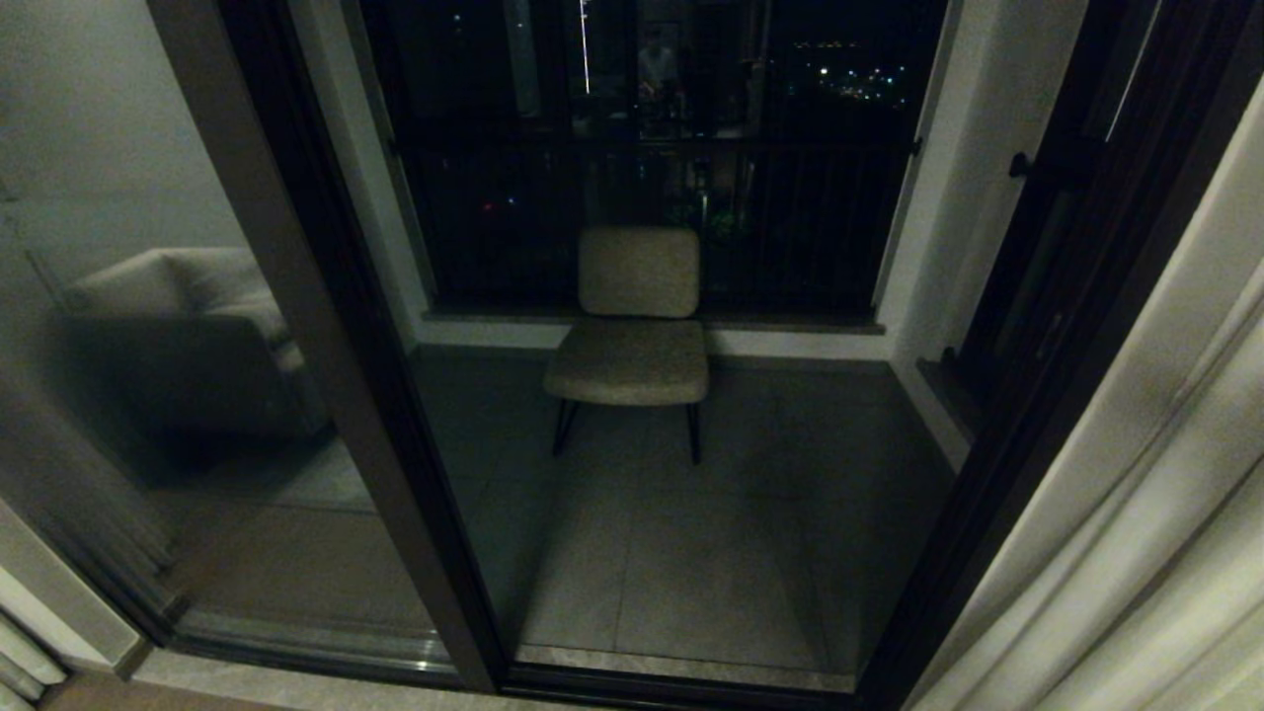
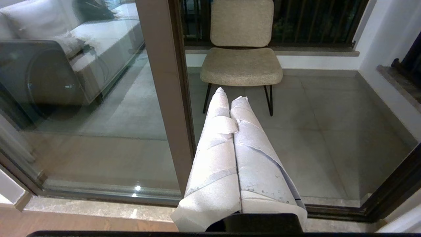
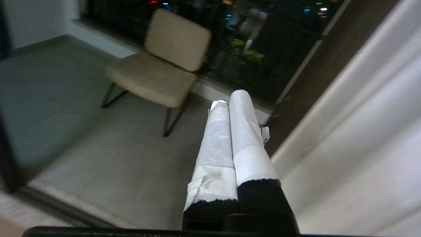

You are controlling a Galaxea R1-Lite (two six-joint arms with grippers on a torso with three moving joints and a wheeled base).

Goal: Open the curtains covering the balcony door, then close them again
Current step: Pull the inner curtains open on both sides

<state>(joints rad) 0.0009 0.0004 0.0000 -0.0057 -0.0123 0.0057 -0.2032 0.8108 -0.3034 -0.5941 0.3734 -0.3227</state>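
Note:
The balcony door (image 1: 346,375) stands uncovered, with a dark frame and glass panels. The cream curtains (image 1: 1145,513) are gathered at the right edge of the head view; a thin strip of fabric (image 1: 18,667) also shows at the bottom left. Neither arm appears in the head view. My right gripper (image 3: 230,98), its fingers wrapped in white tape, is shut and empty, just beside the curtains (image 3: 361,138) and apart from them. My left gripper (image 2: 230,95), also taped white, is shut and empty, pointing at the chair on the balcony.
A beige chair (image 1: 632,336) on thin black legs stands on the tiled balcony floor before a black-railed window (image 1: 652,148) with city lights. A sofa reflects in the left glass panel (image 1: 178,336). A stone threshold (image 2: 98,209) runs along the door's base.

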